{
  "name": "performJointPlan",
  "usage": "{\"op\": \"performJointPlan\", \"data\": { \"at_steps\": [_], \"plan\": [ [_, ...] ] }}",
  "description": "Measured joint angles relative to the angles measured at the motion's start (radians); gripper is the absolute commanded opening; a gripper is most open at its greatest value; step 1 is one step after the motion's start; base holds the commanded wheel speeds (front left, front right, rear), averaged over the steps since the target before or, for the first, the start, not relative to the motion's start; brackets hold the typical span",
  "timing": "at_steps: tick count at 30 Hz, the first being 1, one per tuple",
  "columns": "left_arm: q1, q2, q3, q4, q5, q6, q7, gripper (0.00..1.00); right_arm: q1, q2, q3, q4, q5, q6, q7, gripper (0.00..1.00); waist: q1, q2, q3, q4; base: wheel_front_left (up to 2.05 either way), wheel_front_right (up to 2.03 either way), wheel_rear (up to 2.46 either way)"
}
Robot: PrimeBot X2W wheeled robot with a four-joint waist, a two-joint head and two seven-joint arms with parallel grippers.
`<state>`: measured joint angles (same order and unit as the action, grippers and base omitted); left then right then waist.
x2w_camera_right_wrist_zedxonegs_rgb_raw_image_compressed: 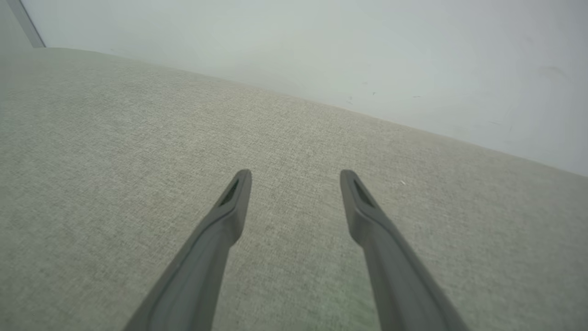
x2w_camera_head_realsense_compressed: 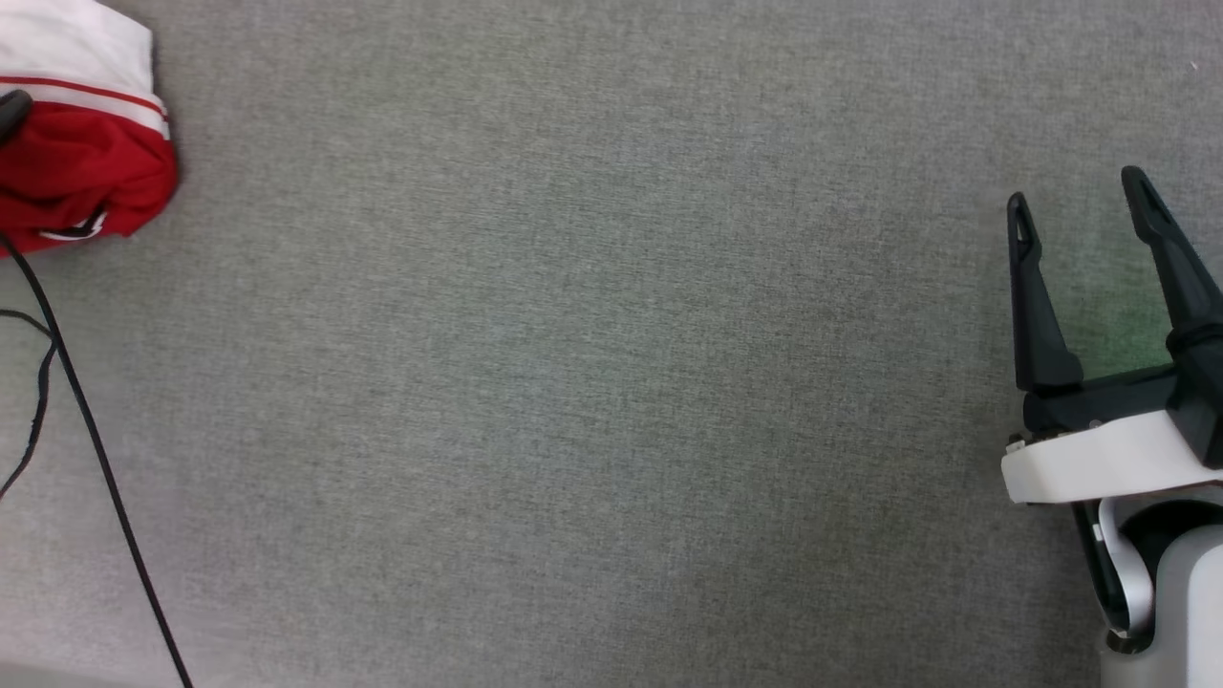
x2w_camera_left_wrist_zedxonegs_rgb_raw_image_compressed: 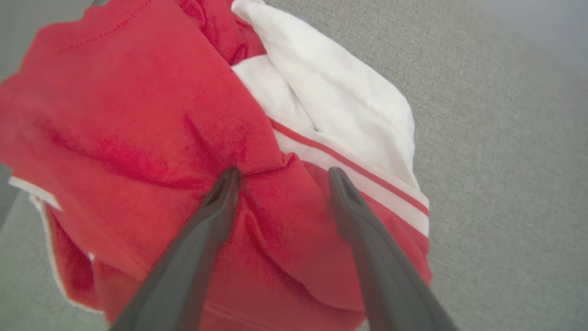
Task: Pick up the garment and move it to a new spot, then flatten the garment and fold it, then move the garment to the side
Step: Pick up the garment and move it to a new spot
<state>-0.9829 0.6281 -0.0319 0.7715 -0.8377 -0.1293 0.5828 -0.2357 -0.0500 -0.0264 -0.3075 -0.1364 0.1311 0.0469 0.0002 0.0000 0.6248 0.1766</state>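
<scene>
1. The garment (x2w_camera_head_realsense_compressed: 86,162) lies bunched at the far left of the grey counter (x2w_camera_head_realsense_compressed: 592,382); the left hand (x2w_camera_left_wrist_zedxonegs_rgb_raw_image_compressed: 283,174), fingers spread, rests on its red cloth.
2. Thin black cables (x2w_camera_head_realsense_compressed: 96,449) trail just beside it.
3. Far right, the right hand (x2w_camera_head_realsense_compressed: 1076,187) hovers released, empty.

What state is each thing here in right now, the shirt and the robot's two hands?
Shirt: crumpled in a heap, not folded.
Left hand: open, fingertips against the shirt's red cloth.
Right hand: open, empty, over the grey surface.
</scene>
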Motion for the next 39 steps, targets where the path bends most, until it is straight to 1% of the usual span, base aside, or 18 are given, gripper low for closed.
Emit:
{"op": "performJointPlan", "data": {
  "at_steps": [4, 8, 9, 10, 11, 12, 18, 26, 30, 32, 33, 39],
  "plan": [
    [-0.019, 0.022, 0.001, 0.085, -0.021, 0.006, 0.086, 1.0, -0.012, 0.0, -0.001, 0.005, 0.005, 0.0, -0.008, 1.0, 0.0, 0.0, 0.022, -0.019, 0.0, 0.0, 0.0],
    [-0.045, 0.03, -0.005, 0.155, -0.039, 0.01, 0.162, 1.0, -0.016, 0.0, -0.009, 0.01, 0.005, 0.0, -0.012, 1.0, -0.0002, 0.0, 0.032, -0.03, 0.0, 0.0, 0.0],
    [-0.05, 0.03, -0.005, 0.167, -0.042, 0.01, 0.169, 0.83, -0.017, 0.0, -0.011, 0.011, 0.006, 0.0, -0.012, 1.0, -0.0002, 0.0, 0.032, -0.031, 0.0, 0.0, 0.0],
    [-0.053, 0.029, -0.004, 0.177, -0.047, 0.01, 0.17, 0.44, -0.017, 0.0, -0.012, 0.011, 0.006, 0.0, -0.012, 1.0, -0.0002, 0.0, 0.031, -0.031, 0.0, 0.0, 0.0],
    [-0.054, 0.028, -0.007, 0.185, -0.046, 0.01, 0.166, 0.26, -0.018, 0.0, -0.012, 0.012, 0.001, 0.0, -0.013, 1.0, -0.0002, 0.0, 0.03, -0.032, 0.0, 0.0, 0.0],
    [-0.055, 0.027, -0.011, 0.193, -0.044, 0.009, 0.16, 0.0, -0.02, 0.0, -0.013, 0.013, -0.006, 0.0, -0.013, 1.0, -0.0002, 0.0, 0.027, -0.032, 0.0, 0.0, 0.0],
    [-0.046, 0.013, -0.043, 0.22, 0.0, 0.005, -0.004, 0.0, -0.02, 0.0, -0.021, 0.024, -0.001, 0.0, -0.016, 1.0, -0.0001, 0.0, -0.016, -0.031, 0.0, 0.0, 0.0],
    [-0.042, 0.014, -0.09, 0.207, 0.086, 0.001, -0.307, 0.0, 0.01, 0.0, -0.041, 0.052, 0.007, 0.0, -0.029, 1.0, -0.0001, 0.0, -0.109, -0.021, 0.0, 0.0, 0.0],
    [-0.048, -0.001, -0.125, 0.187, 0.137, 0.0, -0.445, 0.0, 0.035, 0.0, -0.055, 0.069, 0.023, 0.0, -0.033, 1.0, -0.0002, 0.0, -0.167, -0.013, 0.0, 0.0, 0.0],
    [-0.058, -0.01, -0.144, 0.172, 0.162, 0.0, -0.508, 0.0, 0.045, 0.0, -0.058, 0.079, 0.032, 0.0, -0.035, 1.0, -0.0002, 0.0, -0.197, -0.009, 0.0, 0.0, 0.0],
    [-0.067, -0.02, -0.167, 0.146, 0.202, 0.002, -0.603, 0.0, 0.068, 0.0, -0.068, 0.091, 0.043, 0.0, -0.04, 1.0, -0.0002, 0.0, -0.245, -0.004, 0.0, 0.0, 0.0],
    [-0.034, -0.077, -0.213, 0.084, 0.247, 0.011, -0.734, 0.0, 0.126, 0.0, -0.088, 0.114, 0.078, 0.0, -0.047, 1.0, -0.0003, 0.0, -0.349, -0.004, 0.0, 0.0, 0.0]
  ]
}}
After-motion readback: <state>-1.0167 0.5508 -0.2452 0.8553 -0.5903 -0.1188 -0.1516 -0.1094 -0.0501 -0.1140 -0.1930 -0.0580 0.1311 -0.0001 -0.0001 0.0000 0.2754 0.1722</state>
